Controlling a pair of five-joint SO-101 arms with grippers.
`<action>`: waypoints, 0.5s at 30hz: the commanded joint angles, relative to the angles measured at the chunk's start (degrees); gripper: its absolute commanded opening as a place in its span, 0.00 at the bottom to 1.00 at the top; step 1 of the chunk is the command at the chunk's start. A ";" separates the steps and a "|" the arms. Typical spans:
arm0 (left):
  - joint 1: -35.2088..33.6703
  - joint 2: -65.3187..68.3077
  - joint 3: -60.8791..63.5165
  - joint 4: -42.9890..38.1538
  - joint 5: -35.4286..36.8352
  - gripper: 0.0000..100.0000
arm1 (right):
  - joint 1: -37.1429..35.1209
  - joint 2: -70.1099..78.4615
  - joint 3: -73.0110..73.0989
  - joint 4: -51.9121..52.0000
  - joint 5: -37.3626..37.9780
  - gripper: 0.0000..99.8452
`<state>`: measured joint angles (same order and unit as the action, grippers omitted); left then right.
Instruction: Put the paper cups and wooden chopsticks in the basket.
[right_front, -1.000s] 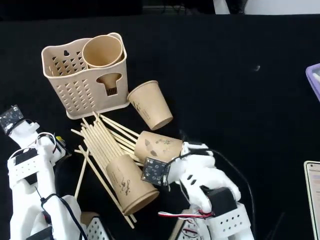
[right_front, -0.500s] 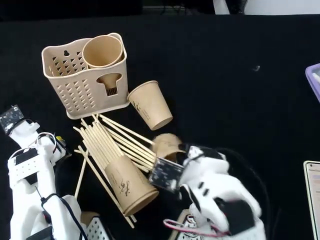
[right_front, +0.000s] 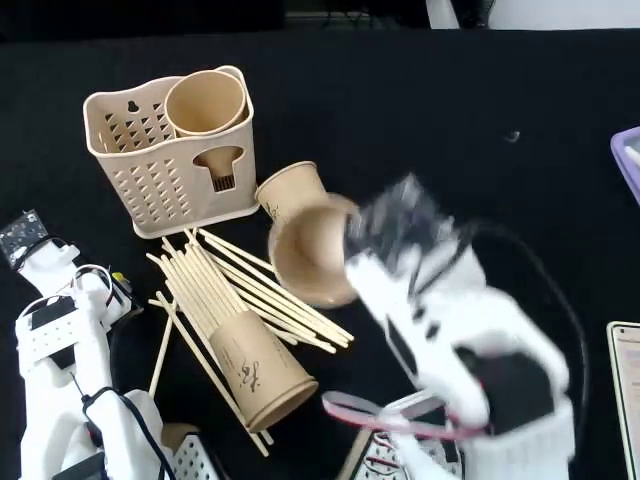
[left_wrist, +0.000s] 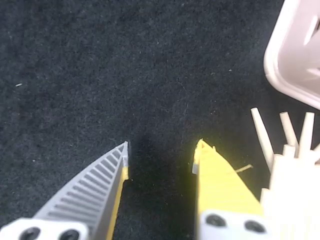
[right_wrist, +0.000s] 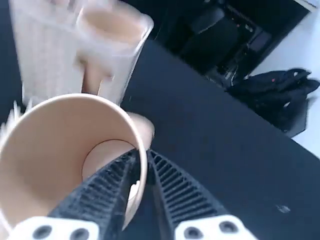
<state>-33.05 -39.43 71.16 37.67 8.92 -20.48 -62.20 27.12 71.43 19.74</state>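
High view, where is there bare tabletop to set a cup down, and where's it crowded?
Bare table stretches from the basket across to the purple object at the edge. Crowded in front of the basket: fanned chopsticks, a lying cup on them, and the right gripper gripping a second cup.

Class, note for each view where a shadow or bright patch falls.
Left wrist view: a shadow on the table beneath the left gripper. Right wrist view: the paper cup in the right gripper darkens toward its bottom. High view: the basket shows no glare.
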 joint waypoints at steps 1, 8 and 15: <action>0.66 -0.97 -0.40 -0.44 -0.09 0.22 | -1.58 18.77 -19.82 -8.62 -14.95 0.01; 0.66 -0.97 -0.40 -0.44 -0.09 0.22 | -8.62 35.65 -36.62 -16.09 -23.03 0.01; 0.66 -0.97 -0.40 -0.44 -0.09 0.22 | -8.79 48.75 -42.07 -23.30 -22.95 0.01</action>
<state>-33.05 -39.43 71.16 37.67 8.92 -28.57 -18.68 -10.42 51.65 -2.77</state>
